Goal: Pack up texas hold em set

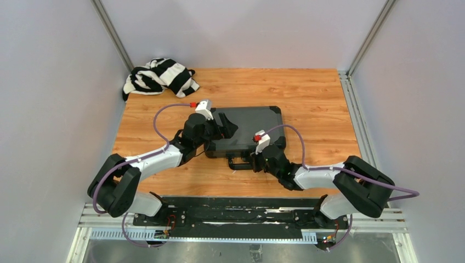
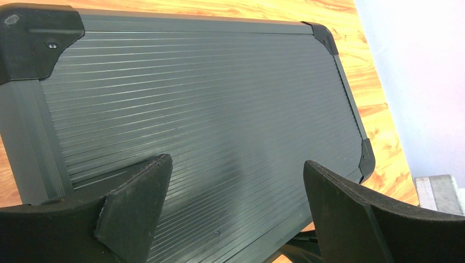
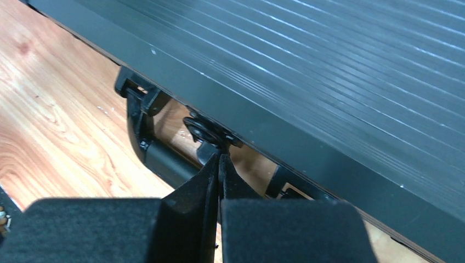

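A closed black ribbed hard case (image 1: 247,129) lies flat near the middle of a wooden table (image 1: 307,98), its carry handle (image 1: 239,163) on the near long edge, facing the arm bases. The left gripper (image 2: 236,192) hangs over the left part of the lid with its jaws spread wide, holding nothing. The right gripper (image 3: 219,164) sits at the near edge beside the handle, its fingers pressed together with nothing visible between them, tips close to a small round fitting under the lid's rim. Bare wood surrounds the case on all sides. A black-and-white striped cloth (image 1: 160,76) lies crumpled in the far left corner, well apart.
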Robot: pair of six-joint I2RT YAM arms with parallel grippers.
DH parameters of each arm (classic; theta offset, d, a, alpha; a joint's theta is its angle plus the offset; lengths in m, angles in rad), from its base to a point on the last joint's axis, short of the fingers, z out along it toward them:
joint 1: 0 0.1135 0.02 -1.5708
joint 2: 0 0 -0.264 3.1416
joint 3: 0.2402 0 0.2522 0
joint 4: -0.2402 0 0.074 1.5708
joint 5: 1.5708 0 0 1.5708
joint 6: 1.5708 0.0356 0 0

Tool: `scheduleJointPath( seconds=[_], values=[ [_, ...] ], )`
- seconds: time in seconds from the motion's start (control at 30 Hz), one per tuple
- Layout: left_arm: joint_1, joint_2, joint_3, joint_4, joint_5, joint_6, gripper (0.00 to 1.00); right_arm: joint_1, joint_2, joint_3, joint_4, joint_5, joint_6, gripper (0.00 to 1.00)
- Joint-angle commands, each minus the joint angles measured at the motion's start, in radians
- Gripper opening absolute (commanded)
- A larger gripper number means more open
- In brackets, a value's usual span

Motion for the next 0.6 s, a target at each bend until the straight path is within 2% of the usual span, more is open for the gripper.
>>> scheduleJointPath(
  seconds=[0.0, 0.2, 0.57],
  values=[
    [-0.005, 0.061, -0.047, -0.239, -0.014, 0.021, 0.98, -0.027, 0.013, 0.029, 0.006, 0.018, -0.039, 0.01],
    [-0.004, 0.052, -0.057, -0.245, -0.032, 0.026, 0.98, -0.046, -0.049, 0.071, -0.07, 0.005, -0.075, 0.01],
    [-0.005, 0.027, -0.052, -0.247, -0.015, 0.03, 0.98, -0.055, -0.079, 0.066, -0.1, -0.036, -0.062, 0.01]
  ],
)
